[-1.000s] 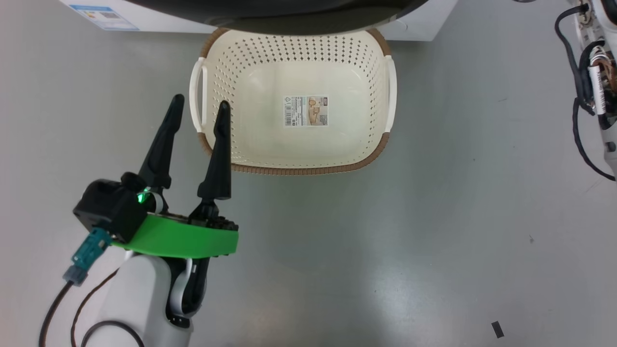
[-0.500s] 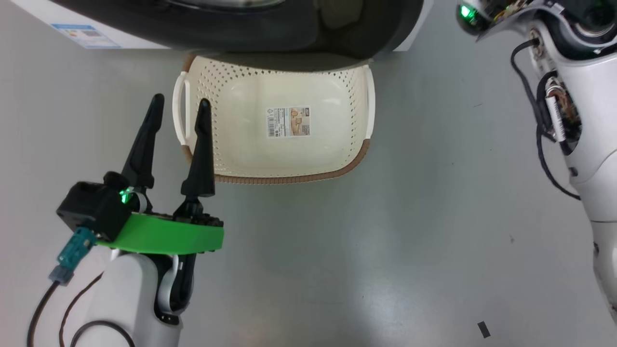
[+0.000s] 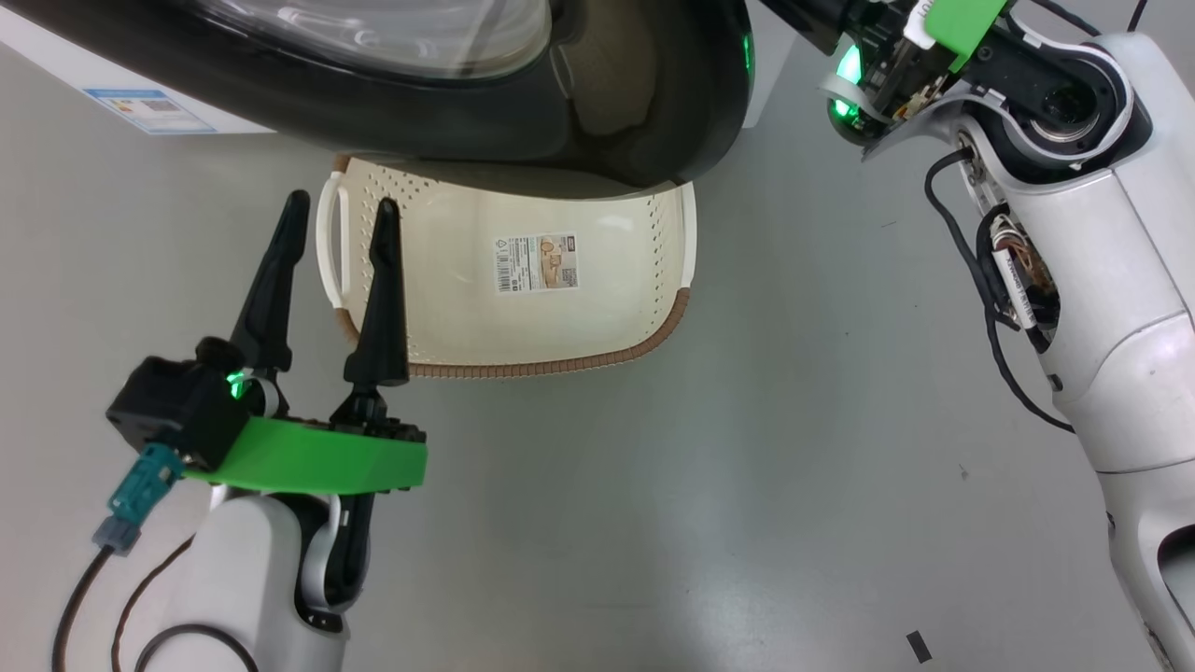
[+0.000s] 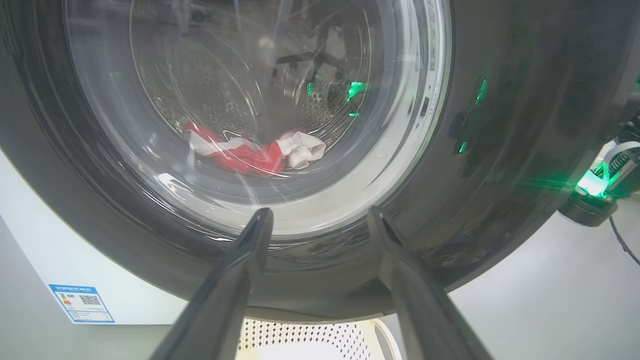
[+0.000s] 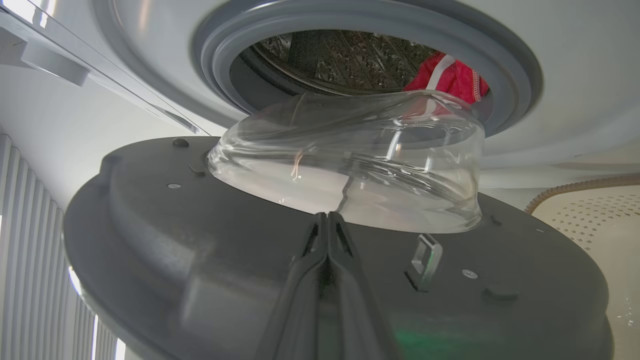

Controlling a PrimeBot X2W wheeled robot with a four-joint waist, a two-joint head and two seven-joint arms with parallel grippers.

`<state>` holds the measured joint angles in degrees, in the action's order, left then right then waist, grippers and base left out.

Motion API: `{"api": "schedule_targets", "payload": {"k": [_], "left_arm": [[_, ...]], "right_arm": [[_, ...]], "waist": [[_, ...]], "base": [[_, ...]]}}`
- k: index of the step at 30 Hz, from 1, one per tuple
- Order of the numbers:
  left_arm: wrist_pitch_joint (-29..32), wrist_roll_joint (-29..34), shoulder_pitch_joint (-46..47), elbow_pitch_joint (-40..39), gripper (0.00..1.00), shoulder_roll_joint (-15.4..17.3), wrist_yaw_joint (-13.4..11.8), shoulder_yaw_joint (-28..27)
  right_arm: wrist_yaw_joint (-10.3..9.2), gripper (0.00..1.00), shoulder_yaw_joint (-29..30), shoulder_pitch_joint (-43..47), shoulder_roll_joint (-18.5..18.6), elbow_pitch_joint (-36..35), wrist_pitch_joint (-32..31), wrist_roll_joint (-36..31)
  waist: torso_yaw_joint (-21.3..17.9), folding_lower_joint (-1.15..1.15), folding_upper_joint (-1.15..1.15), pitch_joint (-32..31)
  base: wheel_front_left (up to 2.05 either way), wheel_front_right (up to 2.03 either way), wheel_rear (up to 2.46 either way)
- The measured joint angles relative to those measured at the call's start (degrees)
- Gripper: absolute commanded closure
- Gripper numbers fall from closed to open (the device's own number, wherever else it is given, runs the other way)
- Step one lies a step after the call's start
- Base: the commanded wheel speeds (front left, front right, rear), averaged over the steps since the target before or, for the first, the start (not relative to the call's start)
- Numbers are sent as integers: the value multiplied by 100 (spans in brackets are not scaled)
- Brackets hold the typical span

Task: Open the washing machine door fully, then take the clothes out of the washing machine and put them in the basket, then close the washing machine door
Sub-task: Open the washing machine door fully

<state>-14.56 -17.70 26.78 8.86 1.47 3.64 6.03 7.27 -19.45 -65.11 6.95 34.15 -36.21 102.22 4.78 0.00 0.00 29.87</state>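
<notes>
The washing machine door (image 3: 597,112) stands partly open, its black rim hanging over the far half of the basket (image 3: 607,308). The cream basket sits on the floor with nothing in it but a label. My left gripper (image 3: 341,202) is open and holds nothing, its fingers beside the basket's left handle; in its wrist view the left gripper (image 4: 319,212) faces the door's outer glass. Red and white clothes (image 4: 250,155) lie in the drum. My right gripper (image 5: 328,216) is shut, its tips at the door's grey inner face, just below the glass bowl (image 5: 350,165). Behind the bowl, the clothes (image 5: 450,77) show in the drum opening.
The washing machine (image 3: 56,65) has a blue label sticker (image 3: 154,110) on its white front. A grey gasket (image 5: 220,50) rings the opening. My right arm (image 3: 1074,233) stands at the right of the door. Grey floor spreads around the basket, with a small dark scrap (image 3: 919,646) on it.
The camera has tilted up. The door has swung farther out over the basket, and my right arm has come into view at its right edge. The left gripper stays open beside the basket.
</notes>
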Motion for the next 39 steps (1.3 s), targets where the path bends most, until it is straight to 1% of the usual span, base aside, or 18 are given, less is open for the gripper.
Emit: {"api": "schedule_targets", "payload": {"k": [7,8,9,10,11,15,18,23,25,27,32,37,39], "left_arm": [[0,1,-4,-3,0,0,0,-9],[0,1,-5,-5,0,0,0,-11],[0,1,-7,-7,0,0,0,-12],[0,-1,-10,-5,0,0,0,-16],[0,-25,-21,-1,0,0,-1,-21],[0,-122,-117,44,0,0,-8,-16],[0,-140,-116,33,0,0,-15,-18],[0,-192,-116,-16,0,1,-27,-20],[0,-196,-116,-43,0,0,-23,-20],[0,-194,-117,-43,0,1,-22,-27],[0,-194,-130,-51,0,1,-13,-75],[0,-183,-221,-102,0,1,-8,-114],[0,-172,-230,-110,0,1,-8,-115]], "right_arm": [[0,100,25,24,-32,80,254,-86],[0,71,38,24,-34,81,305,-171],[0,59,49,24,-40,78,364,-230],[0,35,67,25,-48,71,424,-265],[0,0,116,30,-55,65,498,-282],[0,0,326,103,5,-146,891,-426],[0,0,427,295,89,-367,1374,-789],[0,0,337,643,390,-809,2213,-1704],[0,0,321,790,407,-981,2581,-1860],[0,0,194,952,447,-1112,2954,-2186],[0,0,-64,1364,619,-1099,3890,-2904],[0,0,-354,1659,745,-1078,4618,-3524],[0,0,-385,1795,762,-1082,4820,-3733]], "waist": [[1,0,0,-3],[2,0,0,-8],[3,0,0,-15],[3,0,0,-24],[3,0,0,-36],[-1,0,0,-81],[-2,0,0,-91],[-2,0,0,-81],[-9,0,0,-81],[-22,0,0,-84],[-48,0,0,-142],[-92,0,0,-181],[-104,0,0,-180]], "base": [[0,0,0],[0,0,0],[0,0,0],[0,0,0],[0,0,0],[0,0,0],[0,0,0],[0,0,0],[0,0,0],[0,0,0],[0,0,0],[0,0,0],[0,0,0]]}}
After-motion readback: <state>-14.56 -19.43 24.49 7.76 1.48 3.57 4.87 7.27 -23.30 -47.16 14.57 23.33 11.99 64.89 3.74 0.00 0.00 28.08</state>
